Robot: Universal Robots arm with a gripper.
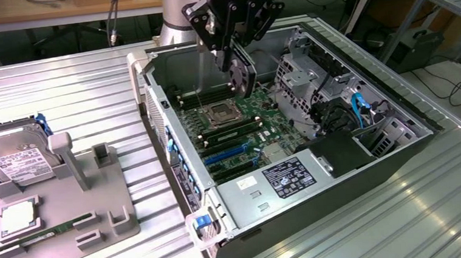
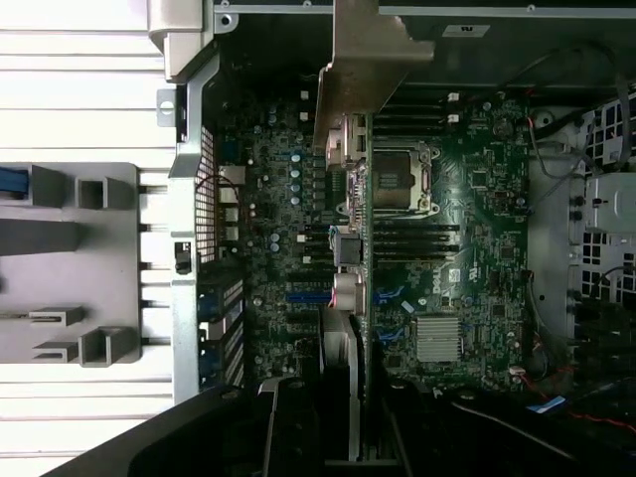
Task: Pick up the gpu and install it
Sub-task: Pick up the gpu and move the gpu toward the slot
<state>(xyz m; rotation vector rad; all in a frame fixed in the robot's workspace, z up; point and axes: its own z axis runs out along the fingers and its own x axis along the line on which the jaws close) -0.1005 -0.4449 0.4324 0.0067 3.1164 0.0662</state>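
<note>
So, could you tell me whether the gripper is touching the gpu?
Touching: the exterior view shows the gripper clamped on the gpu at its upper edge, the card hanging over the case.

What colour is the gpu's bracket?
The gpu bracket is silvery grey, clearest in the wrist view.

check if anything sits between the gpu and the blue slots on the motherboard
Nothing visible does. The gripper holds the gpu above the motherboard, and the blue slots lie bare.
</note>
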